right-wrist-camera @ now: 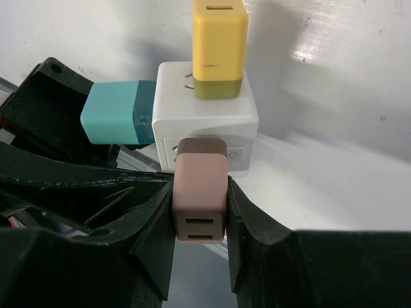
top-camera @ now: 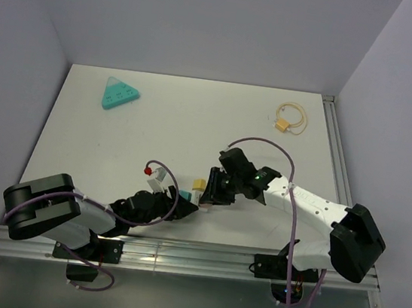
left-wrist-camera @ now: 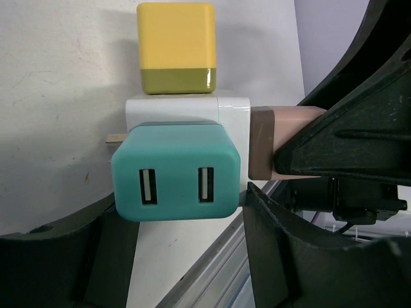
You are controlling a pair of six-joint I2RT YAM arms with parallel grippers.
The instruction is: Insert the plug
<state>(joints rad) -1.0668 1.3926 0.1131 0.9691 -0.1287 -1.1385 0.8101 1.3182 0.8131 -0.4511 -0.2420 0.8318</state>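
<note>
A white cube adapter (right-wrist-camera: 205,106) lies near the table's front edge. It carries a yellow plug (right-wrist-camera: 219,45) on one face and a teal plug (left-wrist-camera: 174,173) on another. My left gripper (left-wrist-camera: 176,208) is shut on the teal plug, one finger (left-wrist-camera: 282,244) on each side of it. My right gripper (right-wrist-camera: 200,208) is shut on a pink plug with a brown end (right-wrist-camera: 200,186). Its brown end sits flush against the cube's side face (left-wrist-camera: 262,151); no prongs show. In the top view both grippers (top-camera: 213,189) (top-camera: 176,205) meet at the cube (top-camera: 195,192).
A teal triangular power strip (top-camera: 119,95) lies at the far left of the table. A coiled yellow cable (top-camera: 290,118) lies at the far right. A metal rail (top-camera: 193,255) runs along the front edge, right below the cube.
</note>
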